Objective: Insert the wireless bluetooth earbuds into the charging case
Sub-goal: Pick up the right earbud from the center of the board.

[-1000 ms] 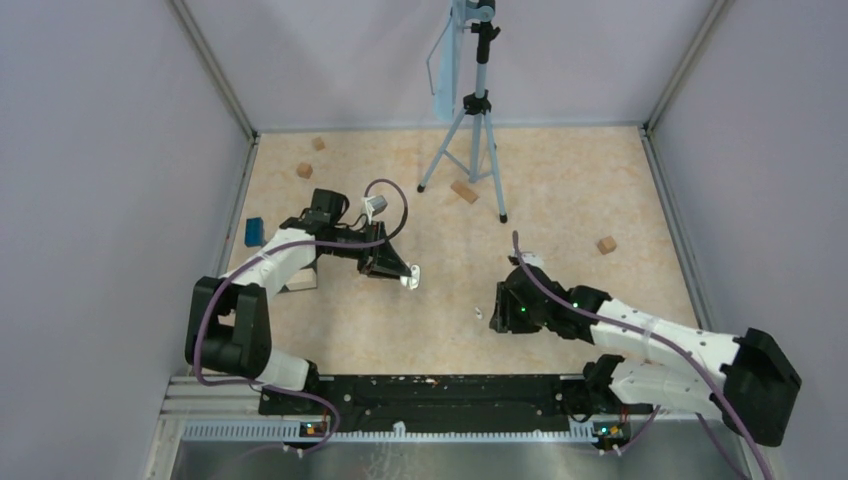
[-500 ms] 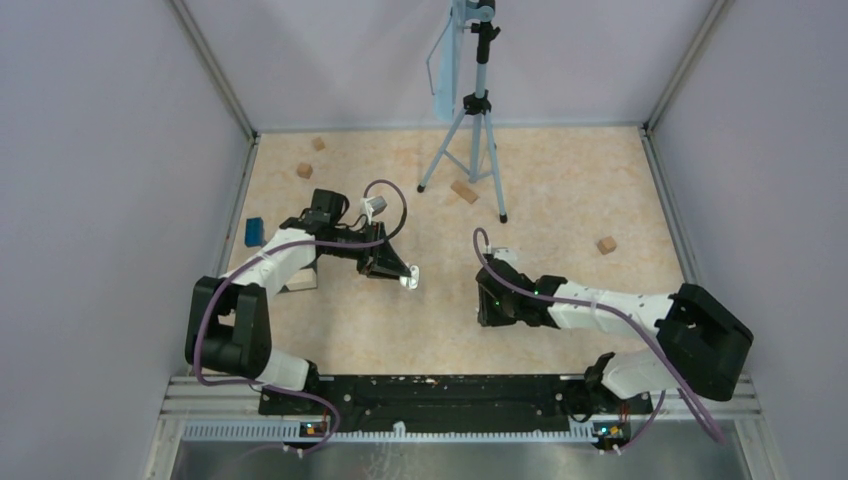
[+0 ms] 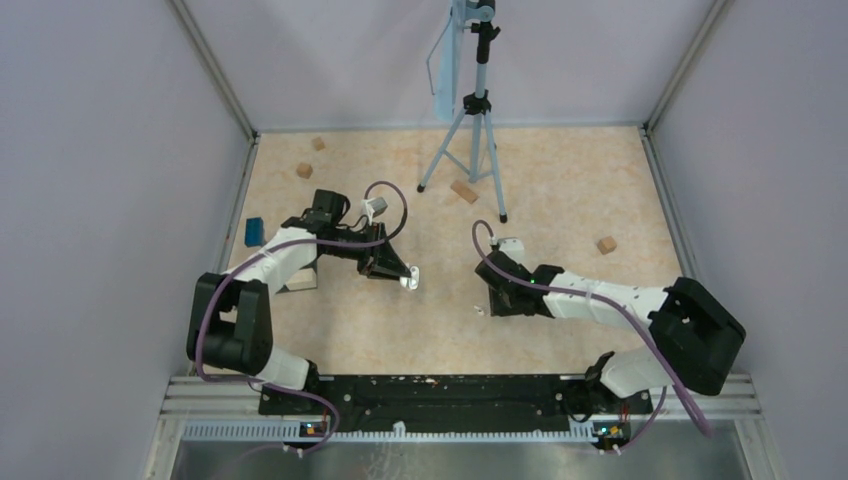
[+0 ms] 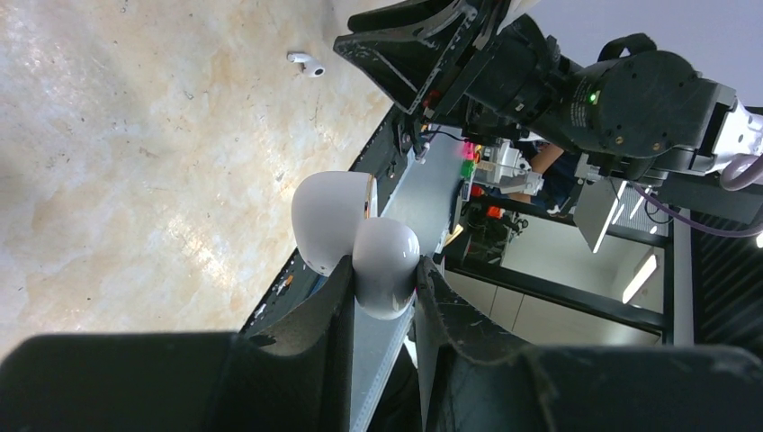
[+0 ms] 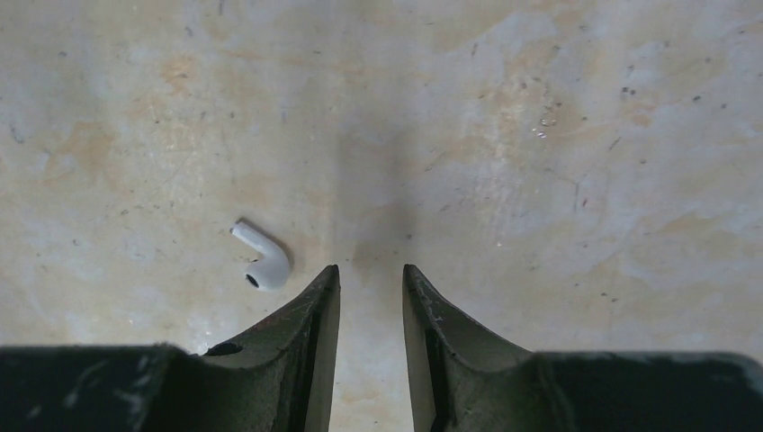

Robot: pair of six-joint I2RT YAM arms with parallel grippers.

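My left gripper point(image 4: 382, 270) is shut on the lid of a white charging case point(image 4: 385, 261), held above the floor with its lid point(image 4: 328, 216) swung open. From above, the case point(image 3: 409, 281) shows at the tip of the left gripper point(image 3: 404, 276). One white earbud point(image 5: 261, 261) lies on the floor just left of my right gripper's left finger. The right gripper point(image 5: 371, 270) points down at bare floor, open by a narrow gap with nothing in it. From above, the earbud point(image 3: 480, 312) lies beside the right gripper point(image 3: 489, 303). The left wrist view also catches this earbud point(image 4: 309, 65).
A camera tripod point(image 3: 470, 150) stands at the back centre. Tan wooden blocks point(image 3: 463, 190) point(image 3: 606, 244) point(image 3: 304, 170) lie scattered, with another point(image 3: 302, 282) by the left arm. A blue object point(image 3: 253, 232) sits at the left wall. Walls close in three sides.
The right arm has moved its gripper a little farther out, to just beside the earbud, and its jaws have narrowed. The left arm and the case have not moved.
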